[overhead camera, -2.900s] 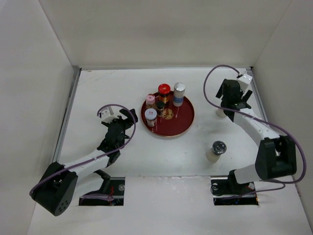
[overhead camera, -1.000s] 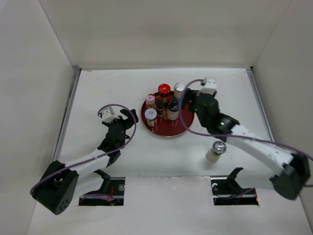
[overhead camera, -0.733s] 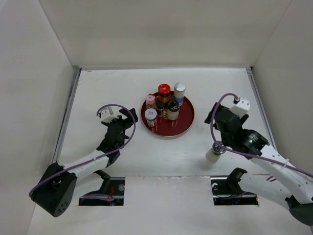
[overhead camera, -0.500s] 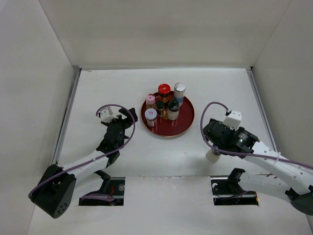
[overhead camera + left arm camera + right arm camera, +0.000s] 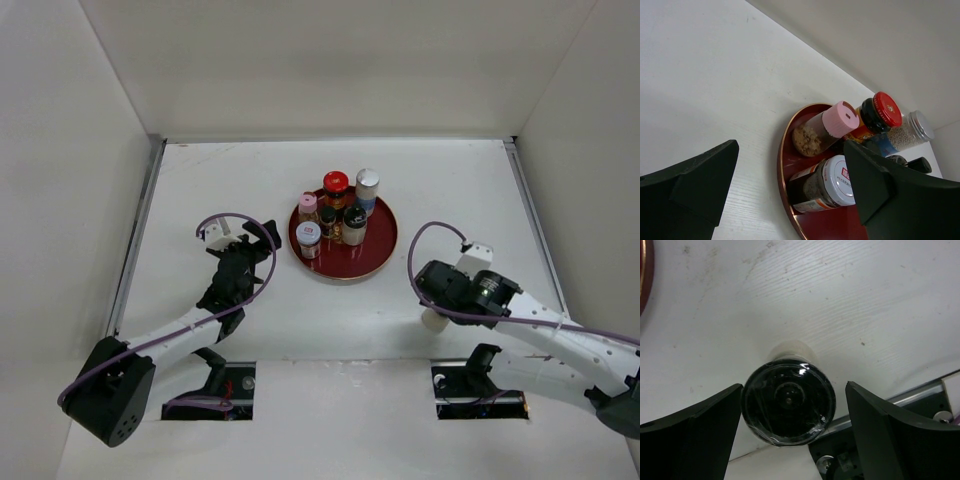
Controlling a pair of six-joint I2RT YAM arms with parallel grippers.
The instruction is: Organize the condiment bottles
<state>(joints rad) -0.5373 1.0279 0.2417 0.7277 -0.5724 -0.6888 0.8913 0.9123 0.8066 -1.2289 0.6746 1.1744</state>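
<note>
Step in hand, as we judge it: pick up the 1 black-capped jar [image 5: 789, 402] that stands off the tray [image 5: 372, 258]. It is upright on the table [image 5: 220, 170], well apart from the tray, toward the near right. The other 6 bottles [image 5: 336, 212] stand clustered on the far-left part of the tray, so its near-right part is bare. The right gripper [image 5: 794, 390] hangs directly over the jar with its jaws spread to either side of the cap and nothing pinched. In the right wrist view the finger on the left of the picture sits at the cap's edge; we cannot tell whether it touches. The other finger shows a clear gap. The left gripper [image 5: 790, 150] waits just beside the tray's left rim, jaws spread and empty. To do this well, we would shift the wrist a little so the jar sits midway between the fingers, or 1 pad will push it over before the other arrives. Then go low enough to take the cream body below the cap, close gently, lift straight up, and set it down on the bare red area without brushing the cluster.
</note>
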